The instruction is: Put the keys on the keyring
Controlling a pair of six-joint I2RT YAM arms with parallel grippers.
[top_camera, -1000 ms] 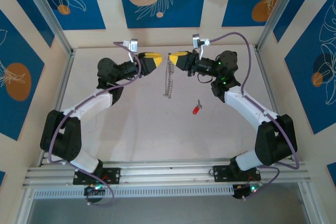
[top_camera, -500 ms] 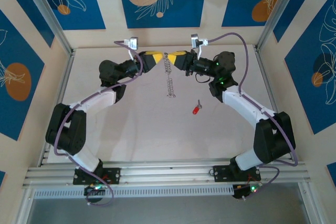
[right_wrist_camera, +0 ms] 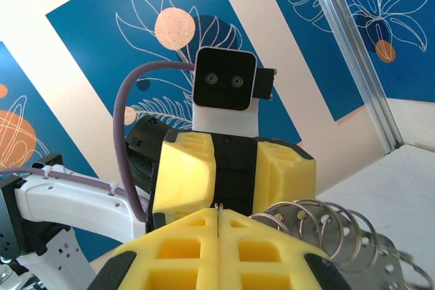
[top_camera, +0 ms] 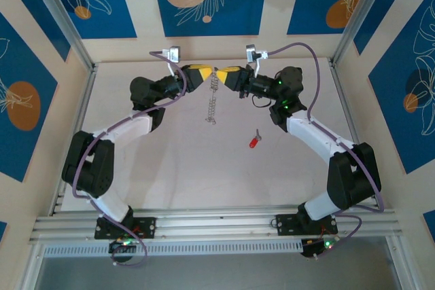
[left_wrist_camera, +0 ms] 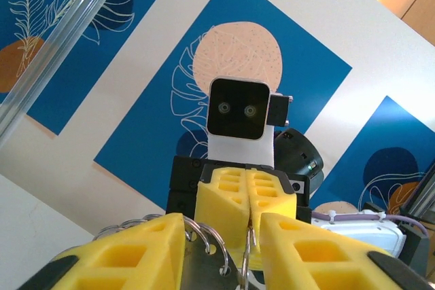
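The keyring (top_camera: 213, 103), a string of silvery wire rings, hangs over the back of the table from my right gripper (top_camera: 228, 74), which is shut on its top ring. My left gripper (top_camera: 204, 73) meets it tip to tip. In the left wrist view my left gripper (left_wrist_camera: 223, 236) is open, its yellow fingers (left_wrist_camera: 136, 252) apart on either side of the keyring (left_wrist_camera: 204, 269), and the shut right gripper (left_wrist_camera: 250, 198) faces it. In the right wrist view the right gripper (right_wrist_camera: 217, 219) pinches a thin wire, and more of the keyring (right_wrist_camera: 319, 232) trails right. The red-headed key (top_camera: 253, 142) lies on the table.
The pale table (top_camera: 177, 161) is walled by panels with blue leaf prints. Aluminium posts (top_camera: 64, 28) stand at the back corners. A metal rail (top_camera: 217, 225) runs along the near edge by both arm bases.
My left gripper has barely moved, and its fingers have narrowed. The keyring has risen slightly and its lower end has swung left.
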